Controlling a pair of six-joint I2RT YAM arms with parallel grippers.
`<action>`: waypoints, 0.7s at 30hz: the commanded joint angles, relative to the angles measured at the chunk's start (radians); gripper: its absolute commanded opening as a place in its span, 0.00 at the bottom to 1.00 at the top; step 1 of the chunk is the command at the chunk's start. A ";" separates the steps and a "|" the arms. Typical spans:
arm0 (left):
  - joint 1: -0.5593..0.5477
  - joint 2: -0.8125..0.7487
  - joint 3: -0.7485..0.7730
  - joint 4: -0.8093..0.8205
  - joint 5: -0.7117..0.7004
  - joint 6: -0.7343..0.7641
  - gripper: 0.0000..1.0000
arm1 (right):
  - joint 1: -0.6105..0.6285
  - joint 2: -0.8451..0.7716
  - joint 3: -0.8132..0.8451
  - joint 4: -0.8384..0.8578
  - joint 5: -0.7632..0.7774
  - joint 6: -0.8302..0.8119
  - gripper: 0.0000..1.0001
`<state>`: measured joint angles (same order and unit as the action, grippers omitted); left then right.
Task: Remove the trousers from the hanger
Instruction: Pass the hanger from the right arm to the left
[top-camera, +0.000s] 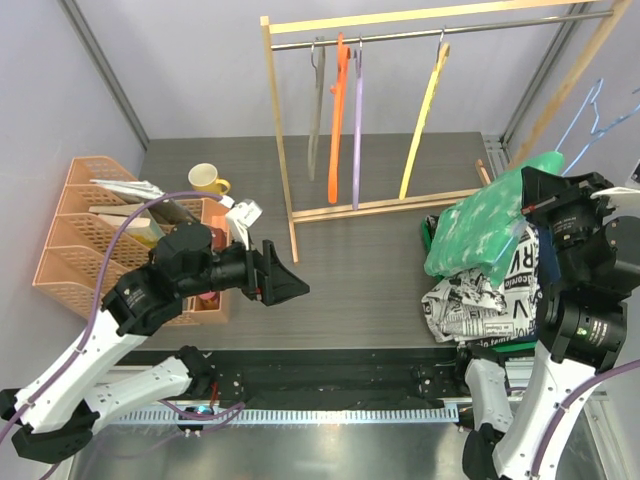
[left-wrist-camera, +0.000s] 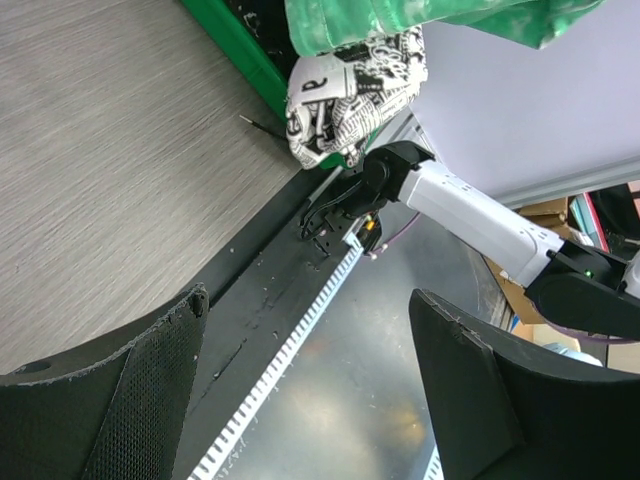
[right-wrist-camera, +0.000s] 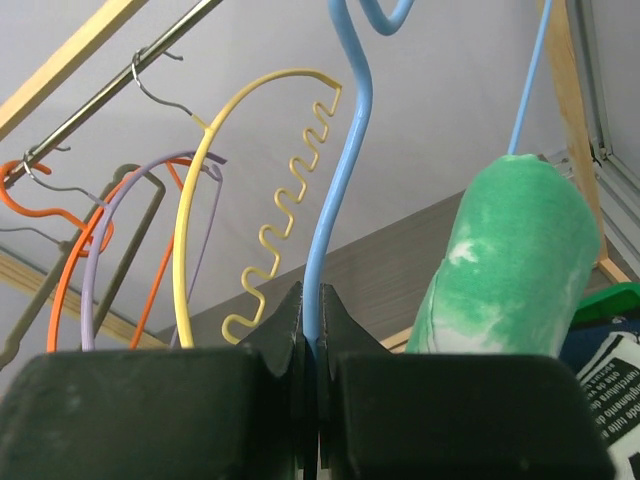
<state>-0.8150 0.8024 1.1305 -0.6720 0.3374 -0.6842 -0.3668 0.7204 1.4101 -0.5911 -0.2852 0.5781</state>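
Some trousers (right-wrist-camera: 510, 270) (green) beside right claw (right-wrist-camera: 310, 300)

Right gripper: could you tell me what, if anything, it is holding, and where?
The right gripper is shut on the blue hanger, pinching a stretch of its thin wire between the fingertips.

R end effector (right-wrist-camera: 311, 305) clamped on blue hanger (right-wrist-camera: 345, 150) | grn-wht trousers (right-wrist-camera: 510, 265) hung on it
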 joint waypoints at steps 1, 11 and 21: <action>0.005 -0.023 -0.006 0.037 0.015 -0.005 0.82 | -0.003 0.042 0.137 0.082 0.031 0.000 0.01; 0.005 0.004 0.015 0.041 0.032 0.020 0.82 | -0.003 0.200 0.455 -0.088 -0.132 0.011 0.01; 0.005 0.018 0.020 0.060 0.051 0.023 0.83 | -0.003 0.235 0.586 -0.110 -0.386 0.232 0.01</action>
<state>-0.8150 0.8249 1.1263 -0.6693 0.3599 -0.6739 -0.3672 0.9737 1.9377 -0.8108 -0.5182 0.6876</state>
